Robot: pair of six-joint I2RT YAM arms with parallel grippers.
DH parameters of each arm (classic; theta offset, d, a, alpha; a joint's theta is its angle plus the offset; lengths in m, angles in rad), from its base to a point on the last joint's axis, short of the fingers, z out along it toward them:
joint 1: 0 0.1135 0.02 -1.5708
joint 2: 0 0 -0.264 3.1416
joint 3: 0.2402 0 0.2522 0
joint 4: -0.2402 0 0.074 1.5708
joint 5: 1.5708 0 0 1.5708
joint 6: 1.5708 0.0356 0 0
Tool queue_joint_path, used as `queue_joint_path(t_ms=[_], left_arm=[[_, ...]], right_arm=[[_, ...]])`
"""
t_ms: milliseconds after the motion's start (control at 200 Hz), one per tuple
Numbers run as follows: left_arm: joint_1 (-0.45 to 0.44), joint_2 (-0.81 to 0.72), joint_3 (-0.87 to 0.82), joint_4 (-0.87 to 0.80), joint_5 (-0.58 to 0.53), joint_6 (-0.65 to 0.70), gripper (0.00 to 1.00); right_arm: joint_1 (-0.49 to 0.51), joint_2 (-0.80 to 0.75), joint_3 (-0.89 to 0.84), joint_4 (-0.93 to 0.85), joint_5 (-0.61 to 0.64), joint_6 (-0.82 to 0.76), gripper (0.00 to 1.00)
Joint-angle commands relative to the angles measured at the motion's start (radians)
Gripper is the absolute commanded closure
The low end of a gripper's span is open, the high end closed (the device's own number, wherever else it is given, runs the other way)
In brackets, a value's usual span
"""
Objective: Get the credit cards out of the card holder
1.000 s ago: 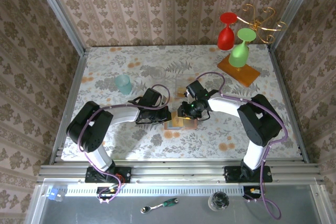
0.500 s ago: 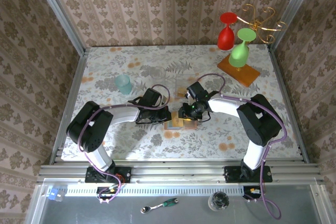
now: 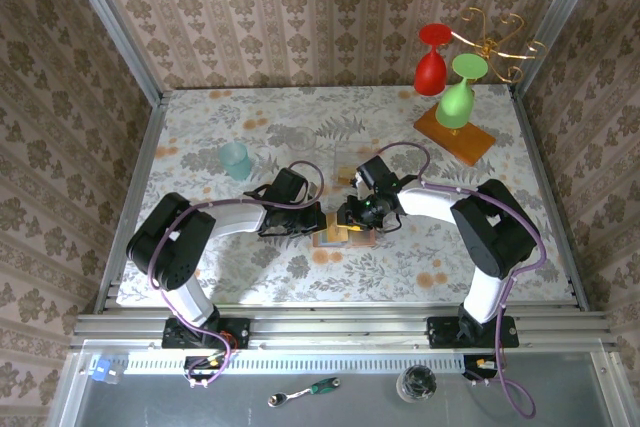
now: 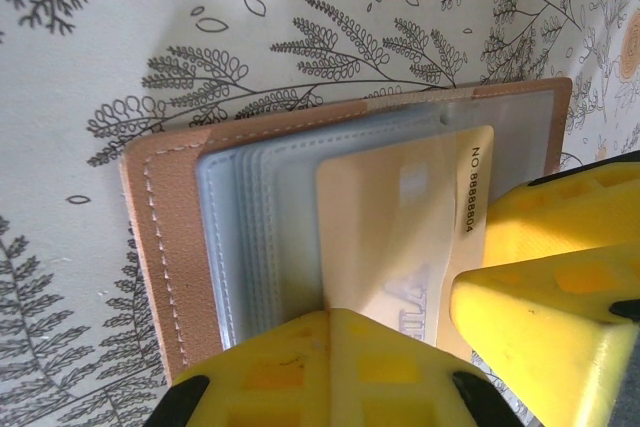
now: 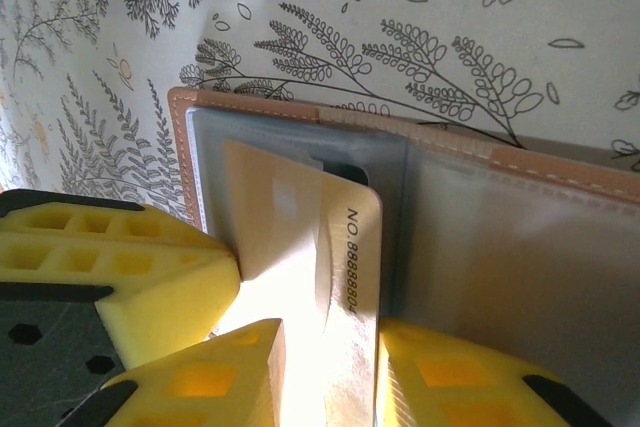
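The card holder (image 3: 335, 236) lies open on the table between both grippers, its tan border (image 4: 170, 227) framing grey-blue pockets (image 5: 500, 217). An orange-tan card (image 4: 390, 207) sticks partway out of one pocket, printed "NO. 8888804" (image 5: 290, 227). My right gripper (image 5: 330, 347) is closing on this card's free end, which bends between the yellow fingers (image 4: 560, 307). My left gripper (image 4: 345, 322) is shut, its joined tips resting on the holder's pocket beside the card; its fingers (image 5: 120, 257) appear at the left of the right wrist view. The blue-teal card is hidden.
A teal cup (image 3: 236, 160) stands left of the arms. At the back right an orange wooden slab (image 3: 455, 133) bears a rack with a red goblet (image 3: 431, 65) and a green goblet (image 3: 458, 97). Metal rails edge the table.
The right gripper has shifted very slightly leftward at the holder. The left arm and the holder have stayed put.
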Motion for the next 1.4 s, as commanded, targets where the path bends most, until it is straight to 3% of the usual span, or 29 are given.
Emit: queue_joint_path(t_ms=[0, 705, 1395], left_arm=[[0.008, 0.002, -0.003, -0.036, -0.018, 0.012, 1.00], [0.007, 0.004, -0.003, -0.037, -0.018, 0.012, 1.00], [0.008, -0.001, -0.006, -0.034, -0.018, 0.012, 1.00]], right_arm=[[-0.006, -0.010, -0.018, 0.026, -0.039, 0.022, 0.71], [-0.050, -0.041, -0.111, 0.181, -0.117, 0.094, 0.87], [-0.115, -0.138, -0.158, 0.072, -0.060, 0.020, 0.91]])
